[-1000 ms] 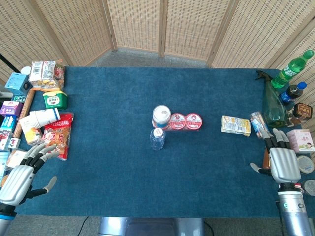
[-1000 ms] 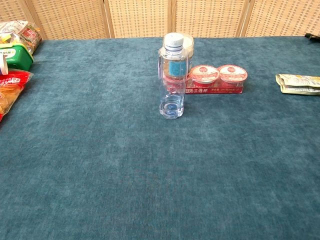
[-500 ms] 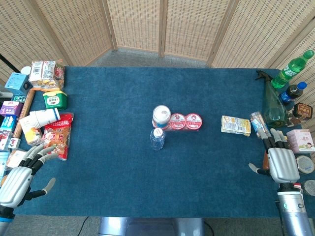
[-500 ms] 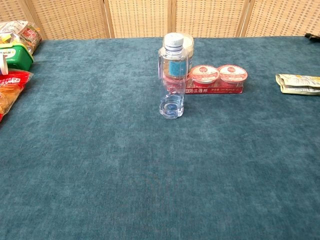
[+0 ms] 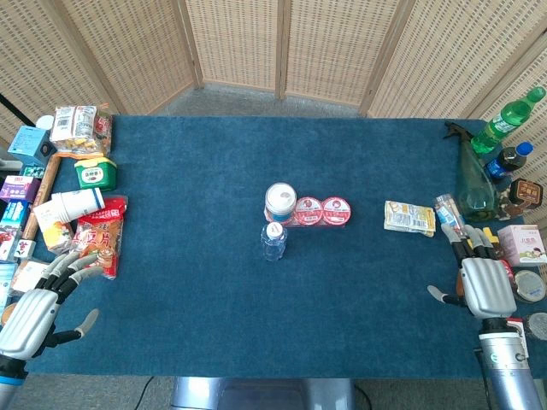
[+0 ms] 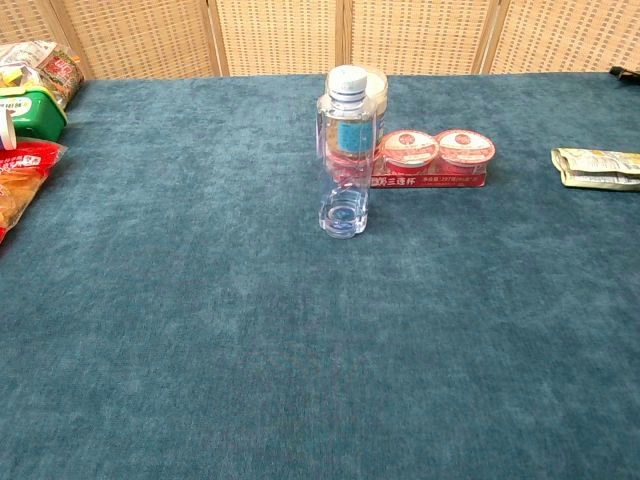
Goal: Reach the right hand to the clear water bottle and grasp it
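Observation:
A clear water bottle [image 5: 273,242] with a white cap stands upright near the middle of the blue table; the chest view shows the bottle [image 6: 345,160] in front of a white-lidded can. My right hand [image 5: 483,282] hovers at the table's right front edge, far to the right of the bottle, fingers spread and holding nothing. At the front left corner my left hand [image 5: 36,309] hovers, open and holding nothing. Neither hand appears in the chest view.
Just behind the bottle stand a white-lidded can [image 5: 280,202] and a red twin-cup pack [image 5: 322,211]. A yellow packet [image 5: 408,218] lies between bottle and right hand. Bottles and a green spray bottle [image 5: 473,179] crowd the right edge; snacks [image 5: 97,235] line the left edge.
My right hand has drifted slightly toward the front edge and a little left. The bottle and my left hand have not moved.

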Controlling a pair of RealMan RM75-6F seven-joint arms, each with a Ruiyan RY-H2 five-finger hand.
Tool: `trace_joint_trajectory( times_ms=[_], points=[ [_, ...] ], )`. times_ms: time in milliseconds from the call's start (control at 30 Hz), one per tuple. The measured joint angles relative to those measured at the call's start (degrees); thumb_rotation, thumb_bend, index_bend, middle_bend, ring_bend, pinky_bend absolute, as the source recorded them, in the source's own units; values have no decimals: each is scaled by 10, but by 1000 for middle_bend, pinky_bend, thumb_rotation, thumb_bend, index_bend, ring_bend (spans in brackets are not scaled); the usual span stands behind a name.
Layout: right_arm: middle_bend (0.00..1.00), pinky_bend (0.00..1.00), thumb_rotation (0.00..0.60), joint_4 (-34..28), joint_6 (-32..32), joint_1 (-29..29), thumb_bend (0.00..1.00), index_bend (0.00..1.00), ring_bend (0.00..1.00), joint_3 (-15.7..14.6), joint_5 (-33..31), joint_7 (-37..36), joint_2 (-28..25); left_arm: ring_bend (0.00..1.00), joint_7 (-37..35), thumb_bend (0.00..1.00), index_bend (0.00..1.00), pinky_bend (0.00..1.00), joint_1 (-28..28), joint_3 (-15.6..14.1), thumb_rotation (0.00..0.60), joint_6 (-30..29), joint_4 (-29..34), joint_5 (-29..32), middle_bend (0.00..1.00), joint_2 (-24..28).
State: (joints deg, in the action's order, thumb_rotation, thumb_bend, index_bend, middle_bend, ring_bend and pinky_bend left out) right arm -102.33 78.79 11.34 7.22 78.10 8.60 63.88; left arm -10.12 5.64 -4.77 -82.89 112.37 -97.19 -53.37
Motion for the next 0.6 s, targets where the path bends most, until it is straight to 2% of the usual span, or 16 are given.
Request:
trace_joint_trajectory(
  times_ms=[267,600],
  points=[
    [169,0,600,4,-7,9,90,0,0,3,21,-49,5,0,-3,433,214,0,2,-1,600,2,-1,-2,167,0],
    [150,0,600,21,-61,52,82,0,0,4,67,-208,19,0,-7,434,215,0,3,-1,600,4,-3,2,166,2]
  ],
)
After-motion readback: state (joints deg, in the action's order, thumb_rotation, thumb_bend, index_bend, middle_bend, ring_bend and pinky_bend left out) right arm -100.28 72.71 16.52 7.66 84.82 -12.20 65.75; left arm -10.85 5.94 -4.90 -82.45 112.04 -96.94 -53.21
